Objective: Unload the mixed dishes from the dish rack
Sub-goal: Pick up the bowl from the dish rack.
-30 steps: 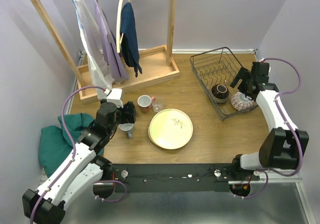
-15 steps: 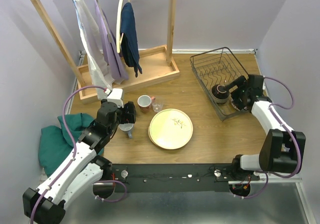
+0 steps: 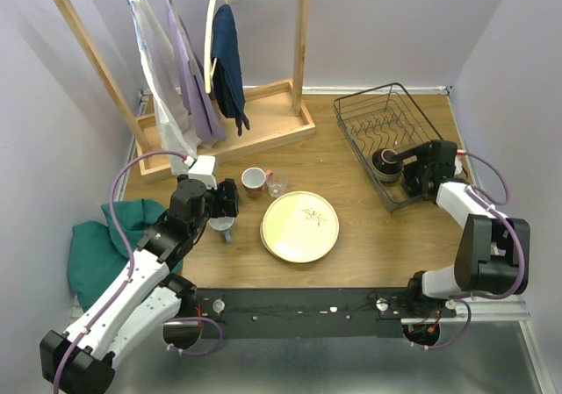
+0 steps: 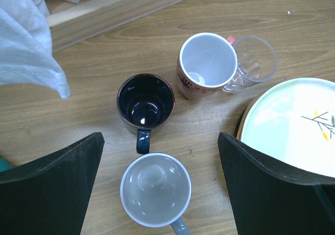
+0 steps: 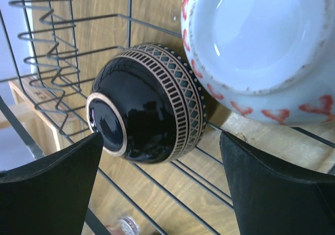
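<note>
The dish rack (image 3: 373, 122) stands at the back right. A dark bowl (image 5: 152, 104) with a gold-banded rim lies on its side on the rack's wires, and a white bowl with red marks (image 5: 261, 41) leans beside it. My right gripper (image 5: 161, 141) is down in the rack's near end and open, with the dark bowl (image 3: 386, 161) just ahead between its fingers. My left gripper (image 4: 160, 141) hangs open above a grey mug (image 4: 155, 189). A dark blue mug (image 4: 145, 100), a pink-patterned mug (image 4: 207, 62), a clear glass (image 4: 255, 58) and a cream twig plate (image 3: 300, 225) stand on the table.
A wooden clothes rack (image 3: 176, 60) with hanging garments fills the back left, its base board close behind the mugs. A white garment (image 4: 26, 41) hangs into the left wrist view. A green cloth (image 3: 101, 236) lies on the table's left edge.
My right arm has come down and leftward into the near end of the dish rack, now covering the white bowl from above. The left arm and the table's dishes have not moved.
</note>
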